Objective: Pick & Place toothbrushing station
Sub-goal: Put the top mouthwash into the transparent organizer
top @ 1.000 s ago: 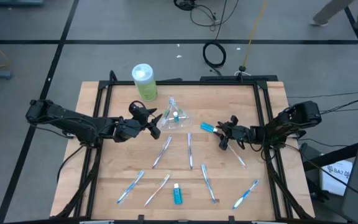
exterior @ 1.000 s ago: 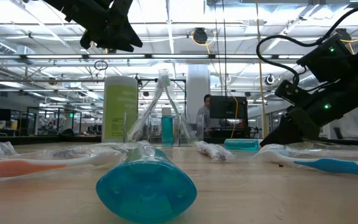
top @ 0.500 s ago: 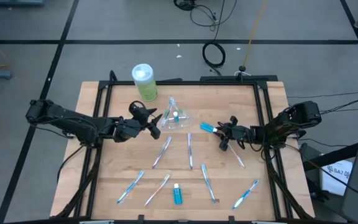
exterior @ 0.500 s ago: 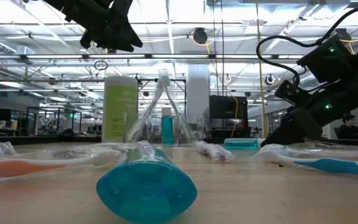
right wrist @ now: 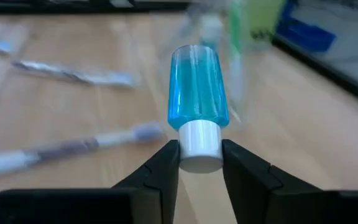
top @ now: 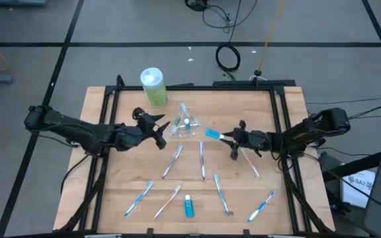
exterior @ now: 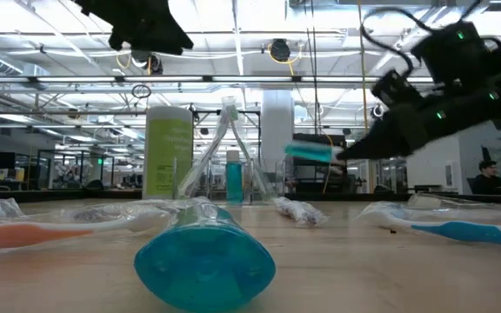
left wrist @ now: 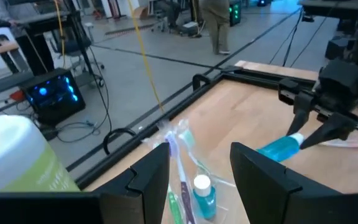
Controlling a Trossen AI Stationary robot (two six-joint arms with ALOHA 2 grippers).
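Note:
A small blue bottle [top: 212, 134] with a white cap hangs above the table right of centre, with my right gripper [top: 232, 138] shut on it. It points toward a clear holder [top: 187, 123] that stands on the table with several toothbrushes and a small bottle in it. My left gripper [top: 164, 127] hovers open just left of that holder, high above the table in the low view [exterior: 146, 22]. A tall green bottle [top: 153, 86] stands behind it at the far edge. My right gripper pinches the bottle's white cap [right wrist: 199, 146] between its two fingers [right wrist: 165, 163]. The fingers come nearly level from the table's right side. The bottle sticks out ahead of them along their line, about level, lifted clear of the table [exterior: 310, 152].
Several wrapped toothbrushes [top: 202, 158] lie spread over the wooden table's middle and near half. A second blue bottle [top: 189, 207] lies at the near edge. A black frame [top: 280, 99] runs along the table's sides. Cables lie on the floor beyond.
My right gripper has risen and gone a little toward the clear holder, taking the small blue bottle with it. The bottle lay on the table a second ago and now hangs clear of it, about level.

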